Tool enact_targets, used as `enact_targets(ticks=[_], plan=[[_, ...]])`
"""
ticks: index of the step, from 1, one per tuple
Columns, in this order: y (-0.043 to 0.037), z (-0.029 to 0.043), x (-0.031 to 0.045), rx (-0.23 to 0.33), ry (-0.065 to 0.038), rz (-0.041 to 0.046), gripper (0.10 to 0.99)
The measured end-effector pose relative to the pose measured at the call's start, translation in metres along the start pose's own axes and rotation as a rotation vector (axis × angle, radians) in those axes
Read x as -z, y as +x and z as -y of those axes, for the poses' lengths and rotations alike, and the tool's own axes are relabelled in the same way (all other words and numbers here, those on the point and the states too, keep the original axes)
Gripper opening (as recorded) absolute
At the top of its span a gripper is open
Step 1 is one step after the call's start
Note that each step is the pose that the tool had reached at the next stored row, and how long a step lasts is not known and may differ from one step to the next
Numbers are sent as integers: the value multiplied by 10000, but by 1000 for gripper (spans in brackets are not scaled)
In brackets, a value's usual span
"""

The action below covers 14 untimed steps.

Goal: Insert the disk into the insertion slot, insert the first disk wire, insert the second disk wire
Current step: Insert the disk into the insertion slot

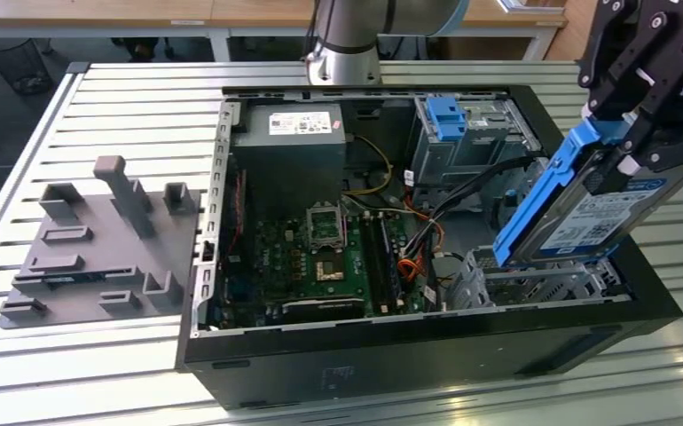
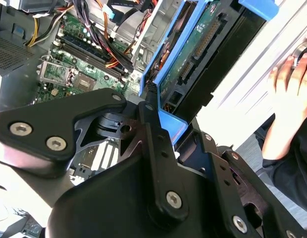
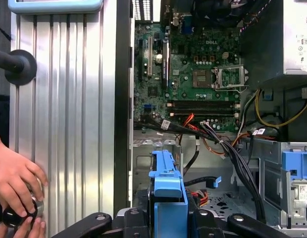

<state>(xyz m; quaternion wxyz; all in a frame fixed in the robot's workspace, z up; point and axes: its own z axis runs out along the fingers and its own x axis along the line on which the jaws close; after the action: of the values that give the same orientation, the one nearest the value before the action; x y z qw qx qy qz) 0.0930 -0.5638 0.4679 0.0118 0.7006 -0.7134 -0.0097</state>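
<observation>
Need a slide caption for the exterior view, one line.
Robot hand holds the blue-framed disk upright, its lower end near the perforated insertion slot inside the open computer case.

Arm column is noted upright at the rear centre of the exterior view. Gripper is held high at the exterior view's right, pointing down, with the jaws clamped on the upper end of the disk.

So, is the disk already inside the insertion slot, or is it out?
Out. The gripper holds the disk upright, its lower end just at the top of the insertion slot, not seated.
</observation>
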Motion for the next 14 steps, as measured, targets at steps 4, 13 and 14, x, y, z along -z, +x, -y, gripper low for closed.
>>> enact_targets(ticks=[4, 13, 14], plan=[[-13, 1, -28, 10, 0, 1, 365], [-63, 2, -83, 11, 1, 2, 365], [-67, 1, -89, 10, 0, 1, 365]])
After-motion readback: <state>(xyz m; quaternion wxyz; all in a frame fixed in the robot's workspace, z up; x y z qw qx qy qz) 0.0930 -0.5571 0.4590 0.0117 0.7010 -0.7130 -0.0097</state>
